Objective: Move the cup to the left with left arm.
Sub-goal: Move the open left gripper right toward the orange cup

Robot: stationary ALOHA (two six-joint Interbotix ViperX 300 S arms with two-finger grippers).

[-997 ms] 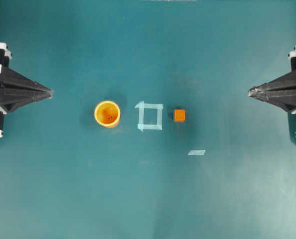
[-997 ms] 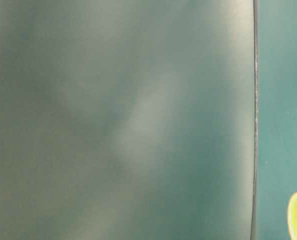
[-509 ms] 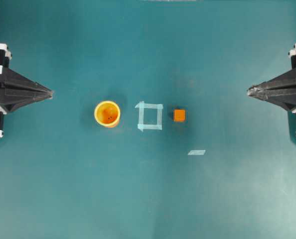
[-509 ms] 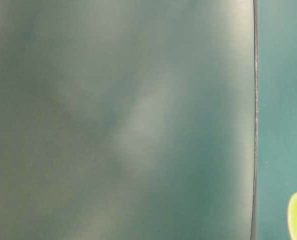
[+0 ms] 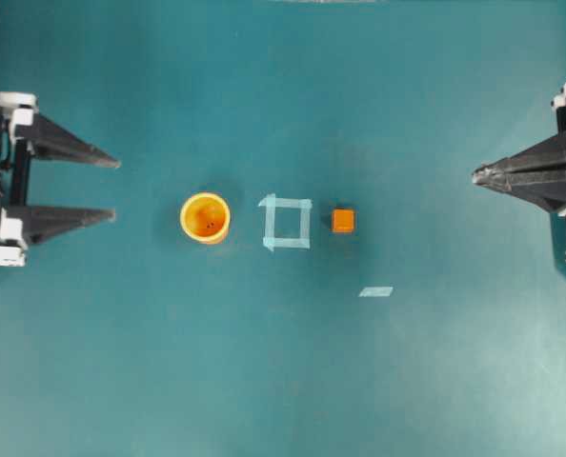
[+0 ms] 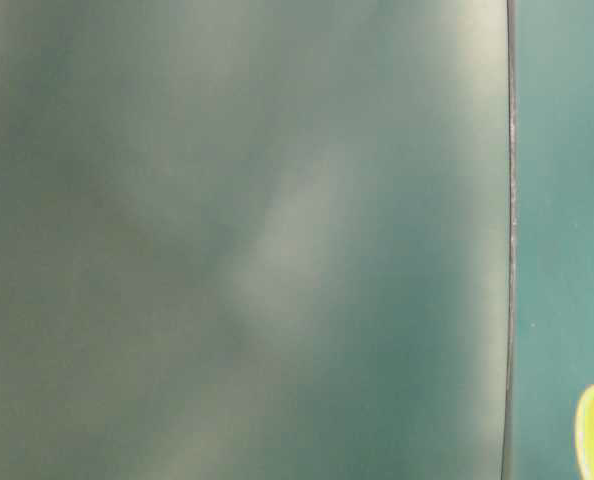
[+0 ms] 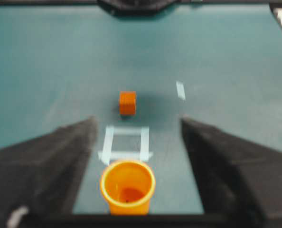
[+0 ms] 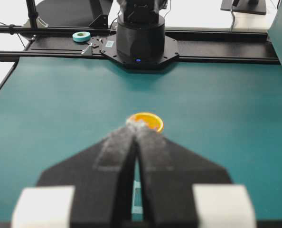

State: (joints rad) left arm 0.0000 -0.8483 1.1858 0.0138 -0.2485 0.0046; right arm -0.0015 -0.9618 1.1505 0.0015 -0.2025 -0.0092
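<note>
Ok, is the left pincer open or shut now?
Open: the left pincer shows two black fingers spread well apart overhead, facing the small yellow-orange plastic cup, not touching it.

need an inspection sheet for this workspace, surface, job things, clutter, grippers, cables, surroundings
surface: teal table, bare apart from the items below
job's things: cup upright, mouth up, left of the tape square, not touching it; nothing holds it
clutter: orange cube right of the square; loose tape strip nearer the front
grippers: left gripper open, short of the cup, the cup lined up with its gap in the left wrist view; right gripper shut, empty, far right
cables: a few thin ones beyond the far edge
surroundings: black arm base and a tape roll beyond the far edge
</note>
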